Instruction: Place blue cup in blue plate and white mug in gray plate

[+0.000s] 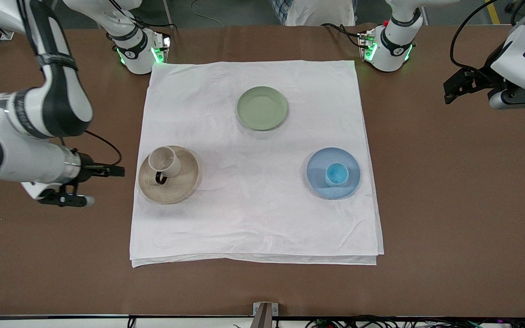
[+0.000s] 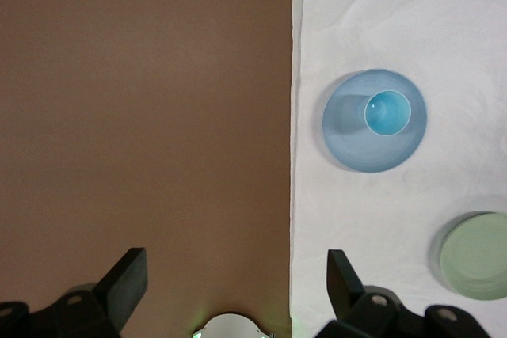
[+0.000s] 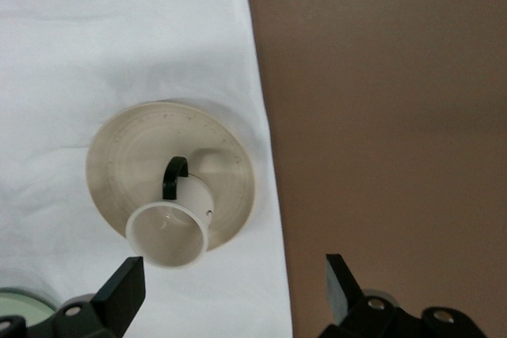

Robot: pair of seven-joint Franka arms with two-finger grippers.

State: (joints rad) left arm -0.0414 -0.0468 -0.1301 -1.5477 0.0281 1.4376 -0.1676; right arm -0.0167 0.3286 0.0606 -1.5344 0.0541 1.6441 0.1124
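The light-blue cup (image 1: 337, 174) stands upright in the blue plate (image 1: 317, 175); both show in the left wrist view, the cup (image 2: 387, 112) inside the plate (image 2: 344, 128). The white mug (image 1: 164, 160), dark handle toward the front camera, stands on the gray plate (image 1: 185, 180); the right wrist view shows the mug (image 3: 168, 233) on the plate (image 3: 119, 164). My left gripper (image 1: 517, 98) (image 2: 235, 263) is open and empty over bare table at the left arm's end. My right gripper (image 1: 67, 198) (image 3: 234, 267) is open and empty, above the cloth's edge beside the gray plate.
A white cloth (image 1: 253, 214) covers the middle of the brown table (image 1: 449, 205). A pale green plate (image 1: 262, 108) lies empty on the cloth, farther from the front camera than the other plates. Both arm bases stand at the cloth's corners farthest from the front camera.
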